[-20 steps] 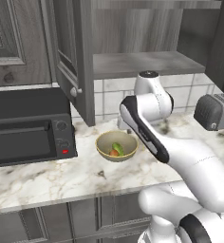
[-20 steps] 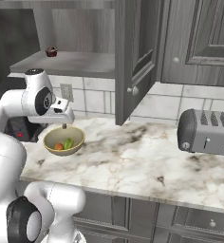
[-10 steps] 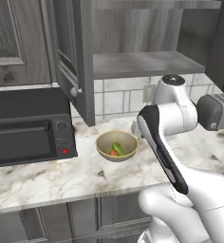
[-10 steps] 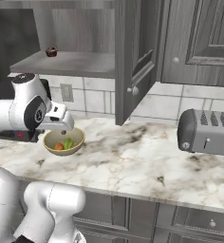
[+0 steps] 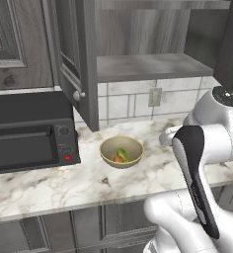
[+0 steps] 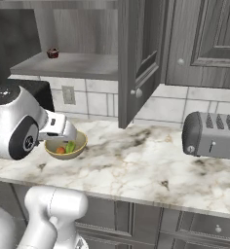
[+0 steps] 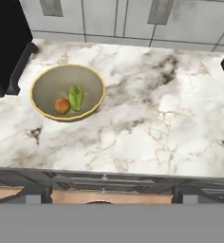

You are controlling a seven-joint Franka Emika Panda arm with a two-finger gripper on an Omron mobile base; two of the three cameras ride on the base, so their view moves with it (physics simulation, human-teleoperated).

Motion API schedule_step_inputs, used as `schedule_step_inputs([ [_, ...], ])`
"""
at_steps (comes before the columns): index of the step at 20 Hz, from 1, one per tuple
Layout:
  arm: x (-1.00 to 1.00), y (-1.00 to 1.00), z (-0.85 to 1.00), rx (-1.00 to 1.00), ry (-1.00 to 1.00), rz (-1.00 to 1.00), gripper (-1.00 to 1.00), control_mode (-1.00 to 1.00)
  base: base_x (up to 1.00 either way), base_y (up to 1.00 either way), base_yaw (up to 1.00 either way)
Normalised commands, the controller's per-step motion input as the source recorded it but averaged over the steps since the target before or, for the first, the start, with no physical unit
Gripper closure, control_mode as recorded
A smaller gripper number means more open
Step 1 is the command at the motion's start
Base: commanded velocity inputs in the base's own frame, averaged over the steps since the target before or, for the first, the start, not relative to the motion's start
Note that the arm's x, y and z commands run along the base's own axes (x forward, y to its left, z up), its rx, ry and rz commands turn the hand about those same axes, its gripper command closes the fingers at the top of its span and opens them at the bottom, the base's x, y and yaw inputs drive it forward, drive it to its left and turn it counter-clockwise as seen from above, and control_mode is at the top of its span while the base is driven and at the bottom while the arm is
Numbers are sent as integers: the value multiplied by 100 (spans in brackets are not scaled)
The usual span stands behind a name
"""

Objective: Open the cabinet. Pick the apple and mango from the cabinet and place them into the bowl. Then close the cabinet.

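Two base views flank the arm, sharing the bowl [image 5: 121, 150], hand view looking down closer

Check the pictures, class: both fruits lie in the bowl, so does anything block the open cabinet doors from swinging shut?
Nothing visible does. The apple and mango lie in the bowl, below the open cabinet doors. The shelf front looks clear; a small dark object sits far back.
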Motion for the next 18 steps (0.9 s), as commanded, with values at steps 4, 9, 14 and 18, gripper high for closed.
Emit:
schedule_step_inputs([
  [4,-67,-38,47,0,-11,0,-100,-100,0,0,0],
  [9,-55,-33,51,1,-3,0,-100,-100,0,0,0],
  [14,-57,-40,36,4,0,-1,-100,-100,0,0,0],
  [18,-41,-41,12,3,0,0,-100,-100,0,0,0],
])
